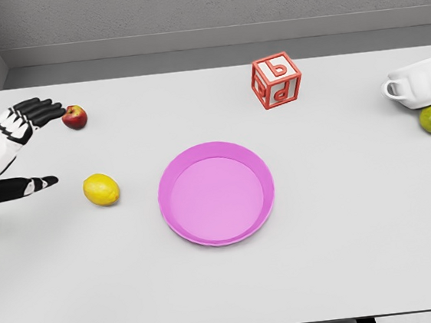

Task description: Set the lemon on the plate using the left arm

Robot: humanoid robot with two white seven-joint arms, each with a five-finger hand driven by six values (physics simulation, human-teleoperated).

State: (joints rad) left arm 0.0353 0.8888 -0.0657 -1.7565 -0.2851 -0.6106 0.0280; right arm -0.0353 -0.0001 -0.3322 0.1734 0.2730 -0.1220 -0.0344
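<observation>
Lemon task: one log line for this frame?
left hand: open, left of lemon | lemon: on table, untouched | plate: empty | right: out of view

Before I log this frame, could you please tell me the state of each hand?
Left hand: open, holding nothing; lemon lies apart on the table.
Right hand: not in view.

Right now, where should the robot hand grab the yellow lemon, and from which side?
Probably around its fat middle. The lemon lies on its side on the table, free all around, with its pointed tips facing left and right. The open left hand sits just left of it, so coming from the left and above, with thumb and fingers on the front and back, looks best. The plate lies to the right.
</observation>
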